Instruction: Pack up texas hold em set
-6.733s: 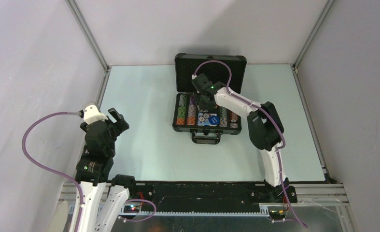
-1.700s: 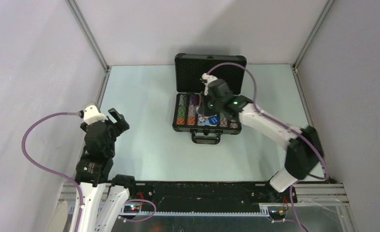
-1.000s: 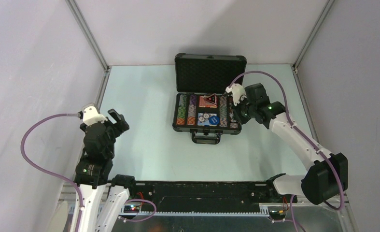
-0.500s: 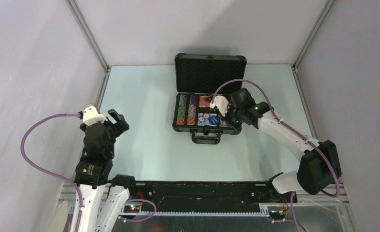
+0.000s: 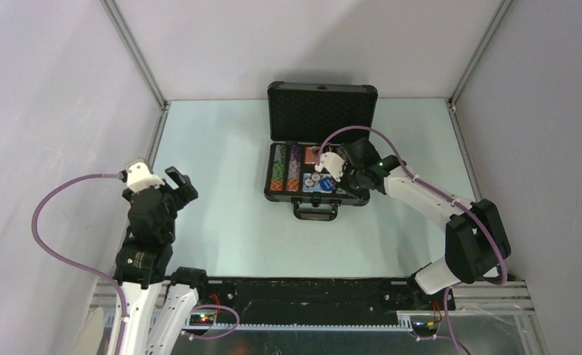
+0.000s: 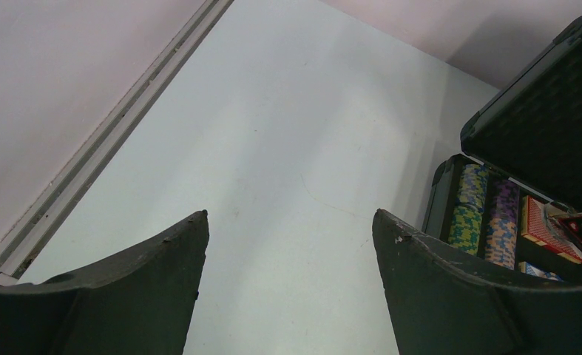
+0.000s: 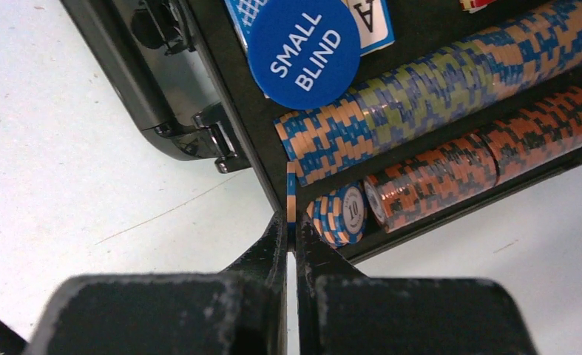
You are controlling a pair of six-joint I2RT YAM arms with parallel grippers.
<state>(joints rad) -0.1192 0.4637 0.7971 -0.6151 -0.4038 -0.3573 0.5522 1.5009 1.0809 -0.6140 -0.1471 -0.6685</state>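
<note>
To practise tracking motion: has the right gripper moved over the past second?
Yes. The right gripper shifted left, from the briefcase's right edge onto its chip rows, gripping a chip.

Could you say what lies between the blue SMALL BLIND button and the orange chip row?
A row of blue and tan chips, per the right wrist view.

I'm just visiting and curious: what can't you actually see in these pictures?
Top view: the right hand covers much of the case's right chip rows.
Left wrist view: the case runs off the right edge.
Right wrist view: the pinched chip is edge-on, face unseen.
</note>
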